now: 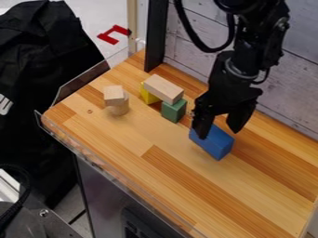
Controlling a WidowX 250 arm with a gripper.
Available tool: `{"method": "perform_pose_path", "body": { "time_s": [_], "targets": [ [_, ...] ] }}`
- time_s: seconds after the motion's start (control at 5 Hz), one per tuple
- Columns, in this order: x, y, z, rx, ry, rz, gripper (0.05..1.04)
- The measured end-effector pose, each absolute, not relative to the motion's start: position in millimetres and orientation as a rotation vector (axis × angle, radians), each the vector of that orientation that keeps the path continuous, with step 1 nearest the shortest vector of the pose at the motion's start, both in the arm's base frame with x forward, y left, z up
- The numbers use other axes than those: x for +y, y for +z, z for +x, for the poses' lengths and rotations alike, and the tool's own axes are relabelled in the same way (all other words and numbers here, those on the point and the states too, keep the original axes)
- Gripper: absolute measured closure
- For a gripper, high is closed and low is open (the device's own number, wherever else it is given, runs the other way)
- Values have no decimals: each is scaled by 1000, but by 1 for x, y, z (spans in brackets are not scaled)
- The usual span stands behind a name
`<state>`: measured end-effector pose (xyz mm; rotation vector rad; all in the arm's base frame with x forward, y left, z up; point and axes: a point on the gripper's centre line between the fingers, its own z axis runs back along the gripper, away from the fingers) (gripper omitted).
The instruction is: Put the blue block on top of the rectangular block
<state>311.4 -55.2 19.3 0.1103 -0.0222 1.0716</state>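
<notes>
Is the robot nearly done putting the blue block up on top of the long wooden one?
Not yet. The long wooden block already lies across the yellow block and green block. The gripper is right at the blue block, fingers apart, seemingly about to grasp it. Lifting the blue block off the table and setting it on top is left.

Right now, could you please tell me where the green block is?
In the camera view, the green block sits just above centre, under the right-hand end of the long wooden block, up and left of the blue block.
</notes>
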Motion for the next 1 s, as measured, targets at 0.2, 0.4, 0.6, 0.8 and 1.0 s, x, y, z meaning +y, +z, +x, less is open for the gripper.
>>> {"method": "perform_pose_path", "body": {
  "time_s": [0.2,0.4,0.6,0.8,1.0],
  "targets": [
    [-51,12,313,-12,1094,109,83],
    [-45,12,313,-7,1124,114,83],
    [-40,11,312,0,1148,111,83],
    [-39,10,313,1,1162,102,83],
    [-42,4,312,20,1174,99,83]
  ]
}}
